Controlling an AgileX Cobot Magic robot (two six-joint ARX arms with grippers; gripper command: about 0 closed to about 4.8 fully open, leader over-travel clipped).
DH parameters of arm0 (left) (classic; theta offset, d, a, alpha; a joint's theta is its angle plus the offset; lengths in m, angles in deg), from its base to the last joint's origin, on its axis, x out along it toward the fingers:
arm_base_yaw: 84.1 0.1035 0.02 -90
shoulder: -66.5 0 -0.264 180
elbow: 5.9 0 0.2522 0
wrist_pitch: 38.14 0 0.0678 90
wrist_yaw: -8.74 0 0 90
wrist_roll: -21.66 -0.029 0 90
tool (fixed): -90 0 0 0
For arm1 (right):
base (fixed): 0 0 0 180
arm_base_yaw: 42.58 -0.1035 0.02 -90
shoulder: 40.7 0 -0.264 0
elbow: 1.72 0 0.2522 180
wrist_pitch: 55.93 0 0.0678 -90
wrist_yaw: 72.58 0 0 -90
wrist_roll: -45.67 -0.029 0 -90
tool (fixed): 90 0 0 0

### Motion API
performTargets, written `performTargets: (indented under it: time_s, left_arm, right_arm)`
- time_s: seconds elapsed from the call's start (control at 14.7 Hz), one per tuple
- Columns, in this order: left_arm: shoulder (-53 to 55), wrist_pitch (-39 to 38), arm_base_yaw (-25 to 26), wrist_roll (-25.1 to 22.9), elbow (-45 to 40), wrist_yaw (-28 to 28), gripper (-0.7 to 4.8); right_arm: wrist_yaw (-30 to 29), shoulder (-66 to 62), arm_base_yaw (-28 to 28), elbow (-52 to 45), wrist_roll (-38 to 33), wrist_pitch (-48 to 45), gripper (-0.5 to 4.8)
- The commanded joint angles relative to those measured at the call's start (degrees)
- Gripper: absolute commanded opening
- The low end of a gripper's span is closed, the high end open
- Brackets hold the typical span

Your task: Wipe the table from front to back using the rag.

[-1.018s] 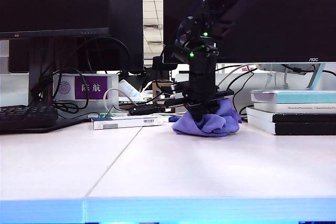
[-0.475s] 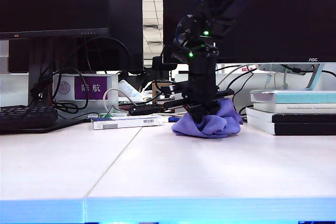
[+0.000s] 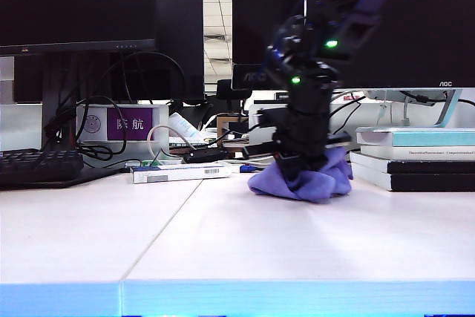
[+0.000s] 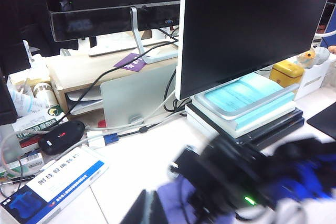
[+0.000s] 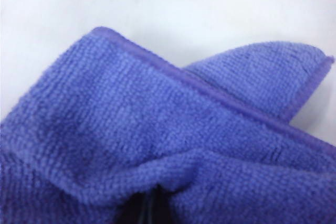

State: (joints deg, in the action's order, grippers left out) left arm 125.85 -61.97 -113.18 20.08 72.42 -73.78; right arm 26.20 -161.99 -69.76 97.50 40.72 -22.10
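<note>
The lavender rag (image 3: 304, 180) lies bunched on the off-white table (image 3: 223, 243), towards the back and right of the middle. My right gripper (image 3: 297, 172) points down into it and is shut on a fold of the rag (image 5: 157, 129); its dark fingertips (image 5: 149, 208) are almost buried in the cloth. In the left wrist view the rag (image 4: 173, 198) sits under the blurred right arm (image 4: 236, 182). The left gripper (image 4: 149, 211) hovers high above the table, fingers together with nothing held. It does not show in the exterior view.
A stack of books (image 3: 415, 157) stands just right of the rag, under a monitor. A blue-and-white box (image 3: 178, 172), cables and a black keyboard (image 3: 37, 165) line the back left. Monitors fill the rear. The seam (image 3: 159, 235) runs down the table.
The right arm has shifted to the right and its wrist has tilted, dragging the rag a little to the right. The left gripper has kept still.
</note>
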Motion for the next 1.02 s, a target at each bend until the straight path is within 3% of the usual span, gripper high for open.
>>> performTargets:
  time_s: [0.07,0.2,0.54,0.81,0.88,1.02]
  left_arm:
    - [-0.13,0.24,-0.07,0.57,0.35,0.33,-0.05]
    - [-0.13,-1.07,-0.07,0.59,0.33,0.5,-0.05]
    - [-0.26,-1.97,-0.07,0.55,0.35,0.59,-0.05]
    - [-0.33,-1.97,-0.07,0.55,0.33,0.74,-0.05]
    - [-0.33,-1.95,-0.07,0.55,0.33,0.72,-0.05]
    - [-0.33,-1.97,-0.07,0.55,0.33,0.72,-0.05]
  right_arm:
    - [-4.92,2.86,-0.42,-13.55,-3.13,5.09,-0.06]
    - [-4.9,9.25,-2.75,-22.45,-4.55,0.9,-0.06]
    - [-4.44,18.25,-8.66,-32.37,-7.54,-1.18,-0.06]
    - [-4.42,22.34,-11.72,-37.97,-9.68,-0.74,-0.06]
    - [-3.06,35.19,-16.2,-46.12,-13.09,3.5,-0.06]
    - [-3.06,37.73,-16.94,-46.42,-13.09,5.33,-0.06]
